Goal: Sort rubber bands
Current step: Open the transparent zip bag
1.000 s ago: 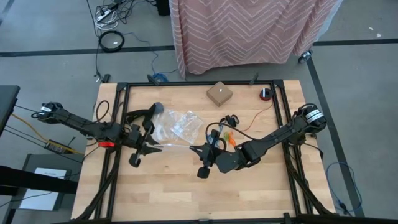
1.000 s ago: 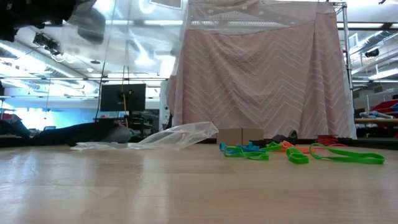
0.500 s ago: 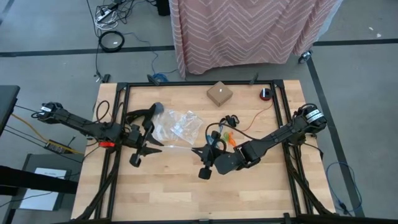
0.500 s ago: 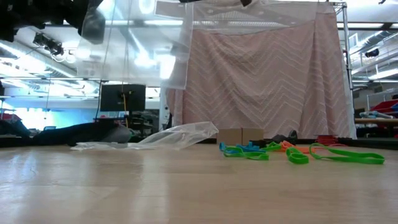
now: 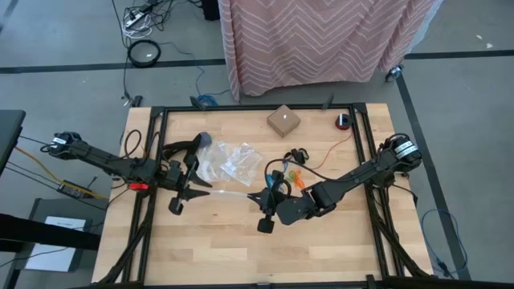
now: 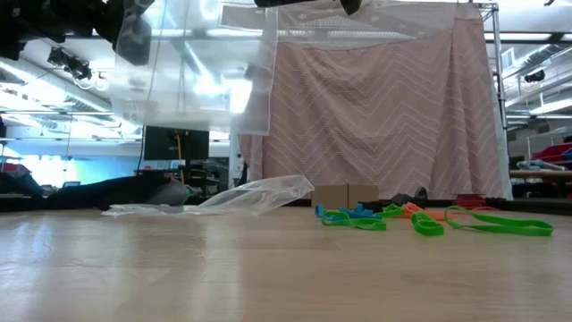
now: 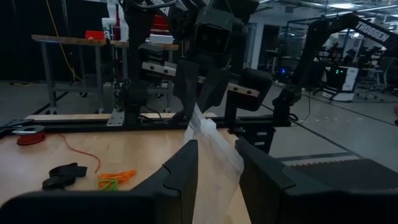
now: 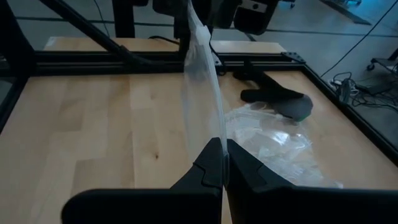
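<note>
Low view: the rubber bands [image 6: 420, 217] lie in a loose cluster on the wooden surface [image 6: 268, 268], green, blue and orange loops overlapping too closely to count. In the high view they sit at about 1 o'clock from the surface's centre, near the cardboard box [image 5: 283, 120] at 12 o'clock.

One clear zip bag [image 6: 192, 67] hangs stretched between the two grippers well above the surface, presumably held up so that bands of one colour can be dropped into it. The right gripper [image 8: 222, 158] has its jaws closed on one edge of this bag. The left gripper [image 7: 214, 165] straddles the opposite edge with its jaws parted; whether they pinch the film cannot be told.

A heap of spare zip bags [image 5: 229, 160] lies at 11 o'clock, beside the left arm; its number cannot be made out. No band is yet bagged.
</note>
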